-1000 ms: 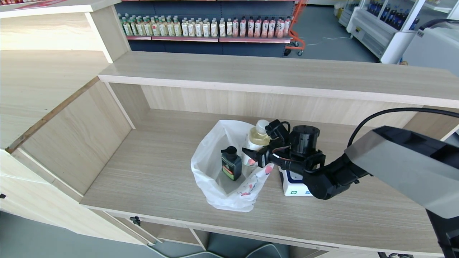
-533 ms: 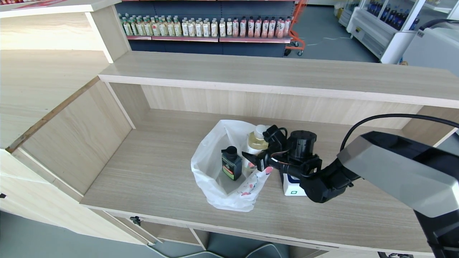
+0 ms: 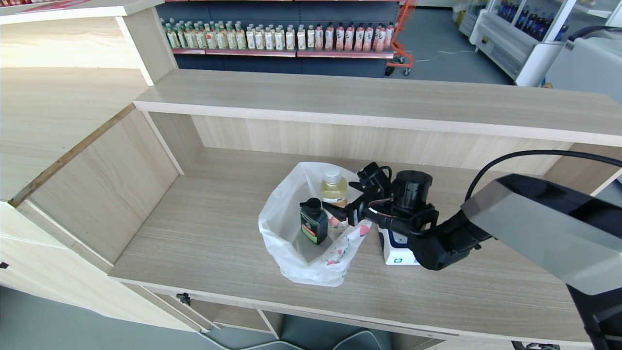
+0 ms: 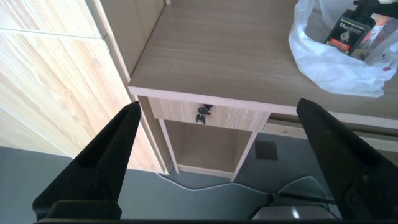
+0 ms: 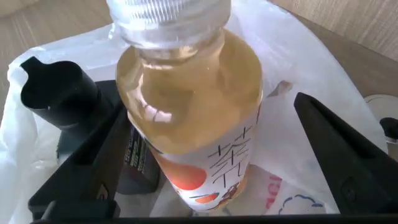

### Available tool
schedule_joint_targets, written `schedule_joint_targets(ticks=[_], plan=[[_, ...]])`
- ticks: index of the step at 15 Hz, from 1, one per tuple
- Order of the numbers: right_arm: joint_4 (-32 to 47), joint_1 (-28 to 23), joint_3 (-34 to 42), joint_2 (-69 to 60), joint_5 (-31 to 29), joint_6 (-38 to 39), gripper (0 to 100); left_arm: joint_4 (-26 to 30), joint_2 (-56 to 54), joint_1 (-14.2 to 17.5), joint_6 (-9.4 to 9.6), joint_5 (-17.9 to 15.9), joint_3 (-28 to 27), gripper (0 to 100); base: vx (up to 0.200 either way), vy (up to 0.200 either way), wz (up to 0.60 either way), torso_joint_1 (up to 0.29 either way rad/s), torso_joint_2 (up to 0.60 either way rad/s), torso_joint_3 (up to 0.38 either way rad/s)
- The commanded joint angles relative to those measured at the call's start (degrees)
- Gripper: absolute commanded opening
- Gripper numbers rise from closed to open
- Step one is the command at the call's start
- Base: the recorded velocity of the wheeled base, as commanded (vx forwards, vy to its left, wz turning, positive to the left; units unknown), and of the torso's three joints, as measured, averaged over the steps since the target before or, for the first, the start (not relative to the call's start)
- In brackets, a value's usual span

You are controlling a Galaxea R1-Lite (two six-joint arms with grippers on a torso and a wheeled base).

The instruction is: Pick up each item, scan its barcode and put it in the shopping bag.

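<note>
Spreading wide on either side of the tea bottle [image 5: 193,124], the right gripper [image 5: 208,102] is standing open. Its two dark fingers [image 5: 348,155] are flanking the bottle, with a gap showing on at least one side, and it is gripping nothing. The bottle is standing upright inside the white shopping bag [image 3: 284,228], clear cap up, showing amber liquid and a white label with red on it. Just beside it in the bag, toward the robot's left, a black bottle [image 3: 314,223] with a black cap is also standing upright. The bag is sitting open-mouthed on the lower wooden counter [image 3: 209,233]. A white and blue box [image 3: 396,248] is resting on the counter just beside the bag, under the right arm. Off the counter's near edge, the left gripper [image 4: 217,106] is hanging with its fingers far apart, holding nothing, well apart from the bag. A raised wooden ledge [image 3: 369,99] is running behind the counter. Beyond it, shelves of drink bottles [image 3: 277,38], an orange cart [image 3: 402,46] and white chest coolers [image 3: 515,43] are lining a grey-floored shop.
</note>
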Motion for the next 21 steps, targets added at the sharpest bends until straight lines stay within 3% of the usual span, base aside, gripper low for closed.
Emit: schedule_joint_targets(ticks=[1,8,11,13,14,15,16,17,21], plan=[[0.1,0.1,0.0,-3.1,0.3,1.3,100,0.0,0.1,0.0,-0.01,0.0,0.0,100,0.000,0.000,0.00,0.000,0.00,0.000],[2.1,-1.1,3.5,-17.8,0.2,5.1,100,0.0,0.1,0.0,-0.01,0.0,0.0,100,0.000,0.000,0.00,0.000,0.00,0.000],[19.3,-5.3,8.0,-33.5,-1.8,5.3,100,0.0,0.1,0.0,-0.01,0.0,0.0,100,0.000,0.000,0.00,0.000,0.00,0.000],[28.1,-8.7,11.5,-43.4,-8.1,5.5,100,0.0,0.1,0.0,-0.01,0.0,0.0,100,0.000,0.000,0.00,0.000,0.00,0.000],[35.9,-13.0,16.5,-54.0,-13.4,5.3,100,0.0,0.1,0.0,-0.01,0.0,0.0,100,0.000,0.000,0.00,0.000,0.00,0.000],[40.1,-15.3,19.3,-59.1,-14.0,5.5,100,0.0,0.1,0.0,-0.01,0.0,0.0,100,0.000,0.000,0.00,0.000,0.00,0.000],[50.2,-19.8,26.5,-71.4,-14.6,5.9,100,0.0,0.1,0.0,-0.01,0.0,0.0,100,0.000,0.000,0.00,0.000,0.00,0.000],[53.9,-22.7,31.9,-78.7,-14.3,5.9,100,0.0,0.1,0.0,-0.01,0.0,0.0,100,0.000,0.000,0.00,0.000,0.00,0.000],[53.9,-22.8,57.7,-106.0,-15.0,6.3,100,0.0,0.1,0.0,-0.01,0.0,0.0,100,0.000,0.000,0.00,0.000,0.00,0.000]])
